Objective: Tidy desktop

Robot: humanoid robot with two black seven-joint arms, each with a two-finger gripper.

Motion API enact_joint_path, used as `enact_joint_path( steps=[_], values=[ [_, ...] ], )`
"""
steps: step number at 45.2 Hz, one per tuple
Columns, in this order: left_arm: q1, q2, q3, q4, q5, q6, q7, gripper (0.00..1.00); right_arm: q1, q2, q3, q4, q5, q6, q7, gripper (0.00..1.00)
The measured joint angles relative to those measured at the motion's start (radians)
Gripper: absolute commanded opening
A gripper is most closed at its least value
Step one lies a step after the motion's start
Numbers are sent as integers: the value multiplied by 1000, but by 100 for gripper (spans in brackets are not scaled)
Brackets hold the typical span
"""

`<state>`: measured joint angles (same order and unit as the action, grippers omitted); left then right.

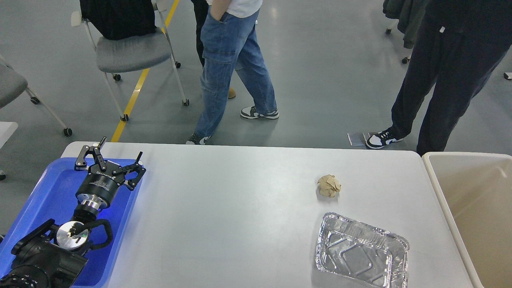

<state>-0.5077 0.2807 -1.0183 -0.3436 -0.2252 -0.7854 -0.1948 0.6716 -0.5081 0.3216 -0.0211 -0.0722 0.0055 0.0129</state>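
The desk (pixel 240 208) is right in front of you, a big white-grey top with round corners that fills most of the lower part of the view. Two loose things lie on its right half. A crumpled brown paper ball (pixel 329 185) sits near the middle right. A shiny foil tray (pixel 362 252) lies just in front of it, closer to you, open side up and turned a bit crooked. The ball and the tray are near each other but not touching.

Past the right edge of the desk you see a beige bin (pixel 472 208), open at the top. On the left edge sits a blue tray (pixel 44 196).

Your left gripper (pixel 114 162) hangs over the far end of the blue tray. Its fingers (pixel 86 156) are spread wide apart and hold nothing. Your right arm does not show at all.

Behind the desk is a grey floor. A person in blue jeans (pixel 232 68) stands there, and a person in dark trousers (pixel 444 84) stands to the right. A grey chair (pixel 132 52) stands at the back left beside a yellow floor line (pixel 134 96).
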Motion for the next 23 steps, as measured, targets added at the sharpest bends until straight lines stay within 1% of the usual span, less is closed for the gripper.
enact_joint_path(
  steps=[9, 23],
  values=[
    [0, 0, 0, 0, 0, 0, 0, 100, -47, 49, 45, -5, 5, -6, -1, 0],
    [-1, 0, 0, 0, 0, 0, 0, 100, -75, 97, 66, -7, 6, -10, -3, 0]
  ],
)
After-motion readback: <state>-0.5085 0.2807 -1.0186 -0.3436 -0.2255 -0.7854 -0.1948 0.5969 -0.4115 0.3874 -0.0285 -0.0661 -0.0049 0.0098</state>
